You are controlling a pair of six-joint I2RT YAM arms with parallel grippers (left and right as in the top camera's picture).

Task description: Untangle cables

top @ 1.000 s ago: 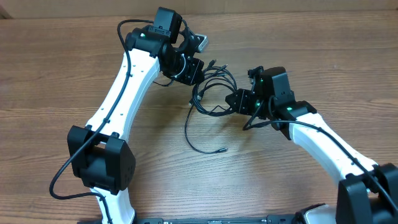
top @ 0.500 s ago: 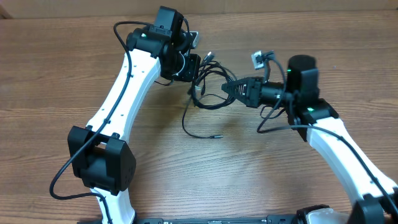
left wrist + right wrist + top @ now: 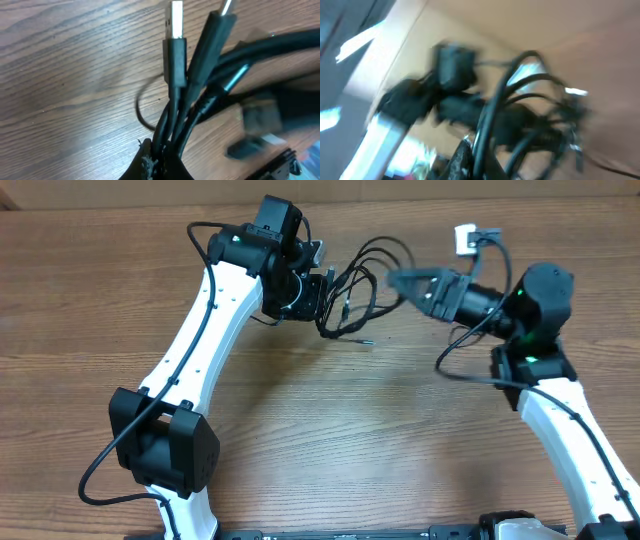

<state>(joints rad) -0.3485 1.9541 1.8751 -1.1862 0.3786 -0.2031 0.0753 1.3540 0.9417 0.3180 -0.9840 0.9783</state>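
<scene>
A tangle of thin black cables (image 3: 355, 285) hangs in the air between my two grippers, above the wooden table. My left gripper (image 3: 322, 292) is shut on one end of the bundle; its wrist view shows several black cables (image 3: 187, 100) pinched in the jaws (image 3: 162, 160), with USB plugs (image 3: 175, 30) sticking up. My right gripper (image 3: 400, 280) is shut on the other side, raised and blurred; its wrist view shows a black cable (image 3: 487, 130) running through the jaws (image 3: 472, 160). A loose plug end (image 3: 365, 339) dangles below the bundle.
The table (image 3: 330, 430) is brown wood. A white connector (image 3: 466, 237) sits on my right arm's own cable. The left arm's white links (image 3: 200, 330) stretch from the front left to the back centre.
My right gripper has lifted and pulled to the right and back with the cables. The bundle's right side has risen higher and stretched out. My left gripper has held its place and grip.
</scene>
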